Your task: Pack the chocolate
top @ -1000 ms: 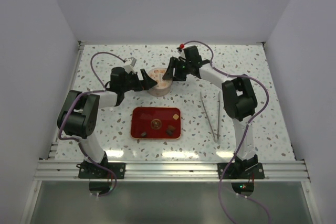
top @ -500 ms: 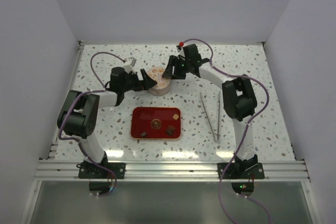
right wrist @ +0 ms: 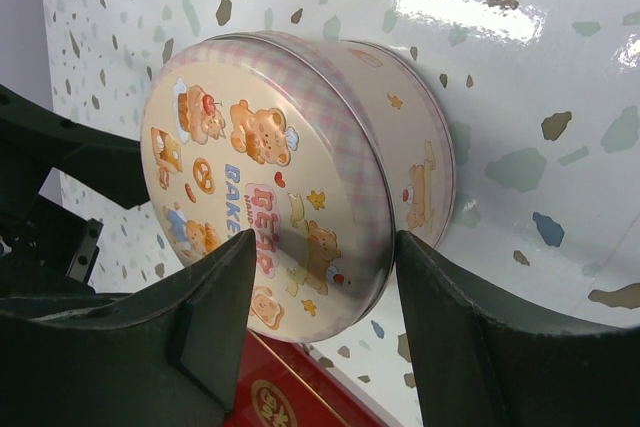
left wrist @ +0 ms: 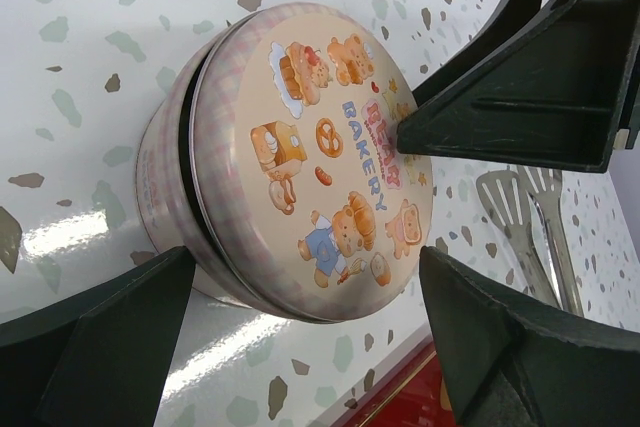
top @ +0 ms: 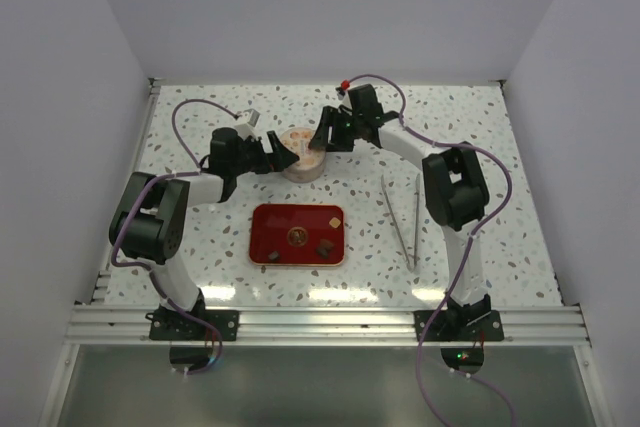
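Note:
The round tin (top: pixel 303 155) with a bear "BAKERY" lid stands at the back centre of the table. A dark gap shows under the lid on one side in the left wrist view (left wrist: pixel 300 147). My left gripper (top: pixel 281 154) is open, and its fingers (left wrist: pixel 110 337) stand wide on either side of the tin's body. My right gripper (top: pixel 321 140) is open and straddles the lid's rim in the right wrist view (right wrist: pixel 325 267), with one finger over the lid face and one beside the rim. A few small chocolate pieces (top: pixel 325 245) lie on the red tray (top: pixel 280 222).
Long metal tweezers (top: pixel 400 215) lie right of the tray and also show in the left wrist view (left wrist: pixel 530 227). The tray's corner shows below the tin in the right wrist view (right wrist: pixel 300 397). White walls enclose the table on three sides.
My right gripper has shifted slightly over the tin's far right edge. The left arm and the tin have not visibly moved.

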### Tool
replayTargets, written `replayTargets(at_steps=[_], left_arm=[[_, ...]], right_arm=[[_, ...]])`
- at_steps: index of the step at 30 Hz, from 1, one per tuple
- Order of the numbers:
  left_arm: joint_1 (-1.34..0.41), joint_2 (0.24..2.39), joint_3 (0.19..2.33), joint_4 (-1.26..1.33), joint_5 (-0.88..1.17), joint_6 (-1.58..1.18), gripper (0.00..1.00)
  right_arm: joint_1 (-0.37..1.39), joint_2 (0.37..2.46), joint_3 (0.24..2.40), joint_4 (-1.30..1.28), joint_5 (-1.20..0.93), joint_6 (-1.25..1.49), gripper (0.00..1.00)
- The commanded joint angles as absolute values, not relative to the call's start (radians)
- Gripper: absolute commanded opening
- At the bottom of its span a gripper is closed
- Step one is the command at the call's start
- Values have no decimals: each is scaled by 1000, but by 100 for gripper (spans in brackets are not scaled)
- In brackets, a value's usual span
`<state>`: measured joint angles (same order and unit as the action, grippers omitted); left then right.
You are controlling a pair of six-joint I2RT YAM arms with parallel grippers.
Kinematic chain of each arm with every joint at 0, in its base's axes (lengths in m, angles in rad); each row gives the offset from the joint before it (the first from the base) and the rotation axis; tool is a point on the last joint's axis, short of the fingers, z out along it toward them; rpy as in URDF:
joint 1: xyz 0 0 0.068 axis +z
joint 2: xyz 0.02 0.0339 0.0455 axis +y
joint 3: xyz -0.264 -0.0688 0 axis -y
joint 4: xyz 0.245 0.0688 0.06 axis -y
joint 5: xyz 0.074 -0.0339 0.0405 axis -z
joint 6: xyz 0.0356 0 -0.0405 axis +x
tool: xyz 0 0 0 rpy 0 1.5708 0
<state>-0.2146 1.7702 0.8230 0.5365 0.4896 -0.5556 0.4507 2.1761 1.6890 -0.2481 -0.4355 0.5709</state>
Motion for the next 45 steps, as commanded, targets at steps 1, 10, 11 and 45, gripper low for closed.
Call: replayTargets(at_steps=[1,10,11,45], left_arm=[[-229,1776,868,575,529,-549,100],[-229,1772,882,545,479,-538,100],[-227,1772,884,537,474,-532,100],[-229,1712,899,469,382,-491,100]], right_arm=[[502,2189,1724,-207,-508,581,61],[502,2189,1720,-216,-492,575,61],[502,2189,1720,-218,-492,574,61],[502,2161,1723,-244,-469,566,61]])
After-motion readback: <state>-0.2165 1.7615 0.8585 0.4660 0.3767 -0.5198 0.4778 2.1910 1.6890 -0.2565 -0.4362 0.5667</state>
